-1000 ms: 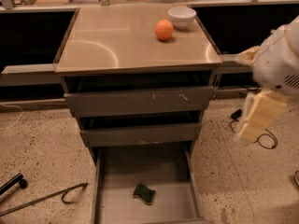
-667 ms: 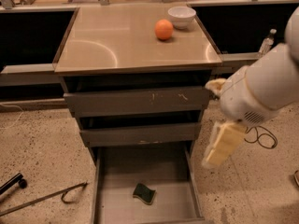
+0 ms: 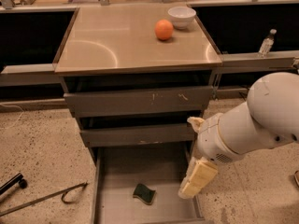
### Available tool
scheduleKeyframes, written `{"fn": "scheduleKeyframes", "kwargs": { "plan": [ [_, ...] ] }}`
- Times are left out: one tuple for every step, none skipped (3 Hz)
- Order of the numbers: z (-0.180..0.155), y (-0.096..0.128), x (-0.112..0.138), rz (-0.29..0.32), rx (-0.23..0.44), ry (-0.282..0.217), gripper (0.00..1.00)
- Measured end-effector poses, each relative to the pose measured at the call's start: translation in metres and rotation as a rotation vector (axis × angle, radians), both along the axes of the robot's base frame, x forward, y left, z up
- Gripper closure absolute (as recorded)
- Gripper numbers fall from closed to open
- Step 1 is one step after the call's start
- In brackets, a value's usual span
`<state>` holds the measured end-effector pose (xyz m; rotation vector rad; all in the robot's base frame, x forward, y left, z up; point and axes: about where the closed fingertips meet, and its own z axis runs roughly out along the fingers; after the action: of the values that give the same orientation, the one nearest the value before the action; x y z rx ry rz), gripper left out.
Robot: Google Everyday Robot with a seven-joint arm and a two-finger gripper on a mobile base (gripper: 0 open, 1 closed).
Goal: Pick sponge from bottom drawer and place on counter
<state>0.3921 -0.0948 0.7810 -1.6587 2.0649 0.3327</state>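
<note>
The sponge [image 3: 144, 193], dark green with a pale edge, lies flat on the grey floor of the open bottom drawer [image 3: 117, 171], near its middle front. My gripper [image 3: 197, 177], with cream-coloured fingers pointing down, hangs over the drawer's right side wall, to the right of the sponge and a little above it. It holds nothing. The white arm reaches in from the right. The counter [image 3: 107, 36] is the shiny beige top of the cabinet.
An orange [image 3: 164, 30] and a white bowl [image 3: 181, 17] stand at the back right of the counter. Two shallower drawers [image 3: 135, 101] stick out slightly above the open one. A bottle [image 3: 266, 43] stands on the right ledge. A black rod [image 3: 42, 197] lies on the floor at left.
The arm and gripper have swung left and down from beside the cabinet to above the bottom drawer's right wall. The sponge has not moved.
</note>
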Motion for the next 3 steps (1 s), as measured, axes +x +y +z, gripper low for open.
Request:
{"fn": "scheduleKeyframes", "kwargs": {
  "plan": [
    [-0.03, 0.005, 0.011, -0.015, 0.034, -0.012, 0.0],
    [-0.13, 0.035, 0.014, 0.003, 0.068, 0.073, 0.0],
    [-0.21, 0.064, 0.029, 0.004, 0.106, 0.113, 0.0]
  ]
}}
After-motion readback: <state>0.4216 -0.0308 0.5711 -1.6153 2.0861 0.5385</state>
